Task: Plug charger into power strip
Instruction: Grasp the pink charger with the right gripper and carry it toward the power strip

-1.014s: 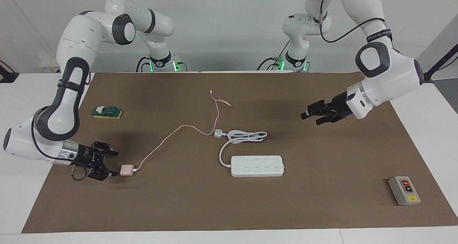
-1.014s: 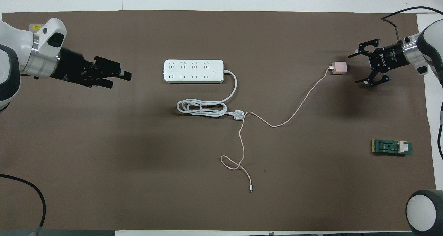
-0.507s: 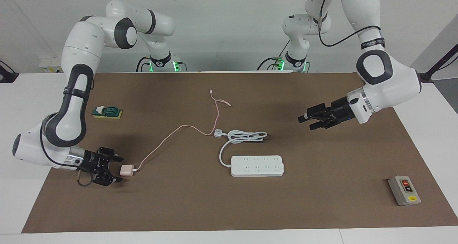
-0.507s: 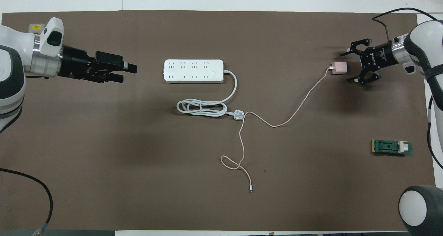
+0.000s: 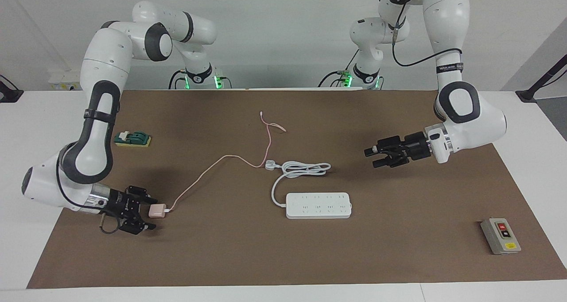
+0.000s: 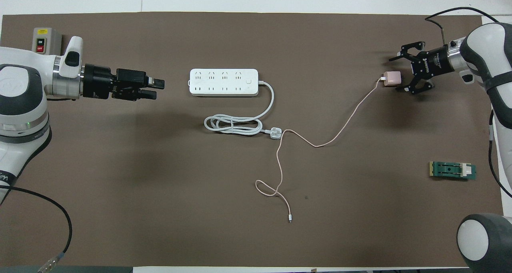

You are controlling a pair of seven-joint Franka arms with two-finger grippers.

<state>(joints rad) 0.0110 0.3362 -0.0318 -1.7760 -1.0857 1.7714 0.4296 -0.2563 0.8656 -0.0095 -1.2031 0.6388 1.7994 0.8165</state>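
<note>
The pale-pink charger point(image 5: 156, 211) lies on the brown mat at the right arm's end, also seen in the overhead view point(image 6: 392, 78). Its thin pink cable point(image 5: 212, 164) trails toward the robots. My right gripper point(image 5: 152, 213) is low and open, its fingers standing either side of the charger's back end without closing on it; it also shows in the overhead view point(image 6: 398, 73). The white power strip point(image 5: 319, 205) lies flat mid-table, sockets up, and shows in the overhead view point(image 6: 224, 82). My left gripper point(image 5: 371, 156) hovers over bare mat beside the strip, fingers wide apart and empty.
The strip's thick white cord point(image 5: 305, 168) is coiled nearer to the robots, ending in a white three-pin plug point(image 5: 270, 164). A grey box with red and black buttons point(image 5: 500, 235) sits at the left arm's end. A green block point(image 5: 133, 138) lies at the right arm's end.
My right gripper has slid forward until its open fingers flank the charger. My left gripper has moved lower and closer to the power strip. The charger and strip have not moved.
</note>
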